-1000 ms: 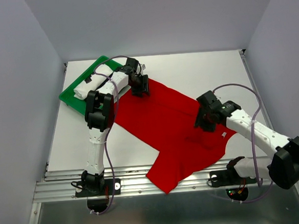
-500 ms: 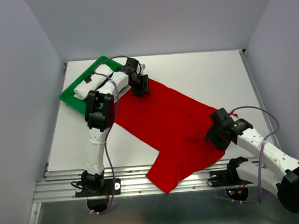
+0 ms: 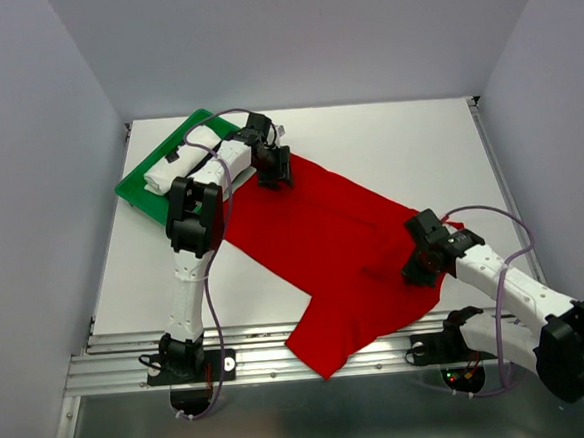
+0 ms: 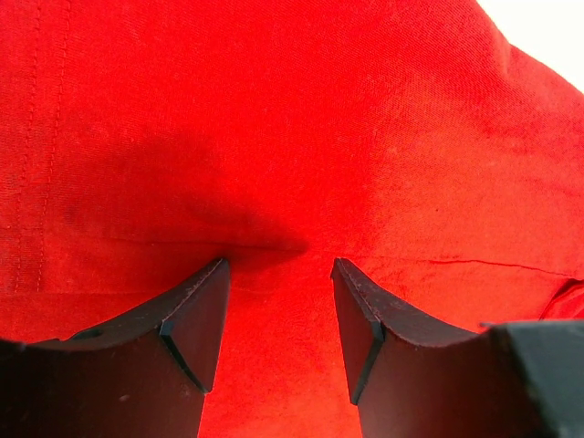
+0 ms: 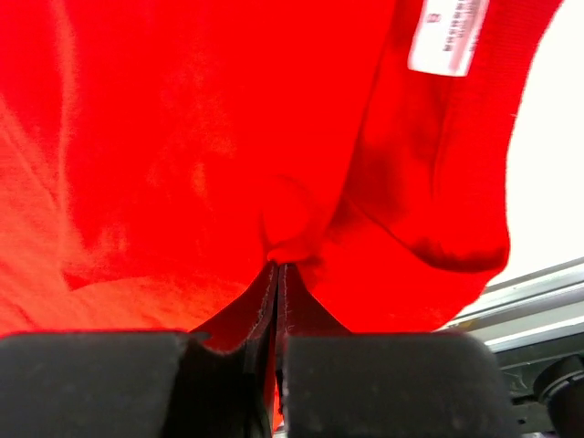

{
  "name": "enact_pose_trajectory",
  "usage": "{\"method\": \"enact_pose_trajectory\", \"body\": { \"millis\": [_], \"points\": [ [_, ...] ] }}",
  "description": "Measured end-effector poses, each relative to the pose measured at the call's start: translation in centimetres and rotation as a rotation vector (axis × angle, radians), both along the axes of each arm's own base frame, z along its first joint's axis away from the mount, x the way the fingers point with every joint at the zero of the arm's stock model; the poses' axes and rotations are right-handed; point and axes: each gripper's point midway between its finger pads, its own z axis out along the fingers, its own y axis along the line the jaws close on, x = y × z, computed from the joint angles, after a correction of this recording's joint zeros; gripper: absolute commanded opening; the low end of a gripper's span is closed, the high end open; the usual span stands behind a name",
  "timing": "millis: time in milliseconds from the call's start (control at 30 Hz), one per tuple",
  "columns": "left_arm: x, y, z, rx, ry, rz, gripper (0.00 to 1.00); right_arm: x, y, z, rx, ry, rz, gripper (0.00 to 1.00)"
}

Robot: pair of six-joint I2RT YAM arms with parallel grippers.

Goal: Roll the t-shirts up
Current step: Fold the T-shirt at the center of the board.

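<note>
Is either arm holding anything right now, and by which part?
The right end effector pinches a fold of the red t-shirt close to its white label. The left end effector is open over the shirt's far edge, holding nothing.

t-shirt point(image 4: 301, 119): v. thin matt cloth.

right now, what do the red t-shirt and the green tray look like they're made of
The red t-shirt: thin soft cloth, matte, probably a cotton knit; it shows stitched seam lines, soft creases and a white label. The green tray: seemingly rigid plastic, smooth, evenly coloured, with crisp straight edges; too small to be sure of the finish.
</note>
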Motion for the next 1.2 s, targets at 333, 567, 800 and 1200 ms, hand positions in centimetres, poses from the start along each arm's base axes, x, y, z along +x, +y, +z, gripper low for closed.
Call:
{"method": "enact_pose_trajectory", "body": {
  "millis": [333,567,800,1200],
  "points": [
    [0.0,0.0,0.0,0.000,0.000,0.000,0.60,1.3,3.5,3.8,0.111,-0.071,0.184,0.01],
    [0.2,0.0,0.1,0.000,0.001,0.001,0.60,0.5,5.8,4.3,0.148,-0.048,0.298,0.01],
    [0.5,0.1,0.0,-0.002,0.002,0.004,0.60,0.1,8.0,5.2,0.163,-0.041,0.384,0.01],
    [0.5,0.1,0.1,-0.011,0.007,0.003,0.60,-0.1,9.6,7.8,0.203,-0.083,0.423,0.01]
  ]
}}
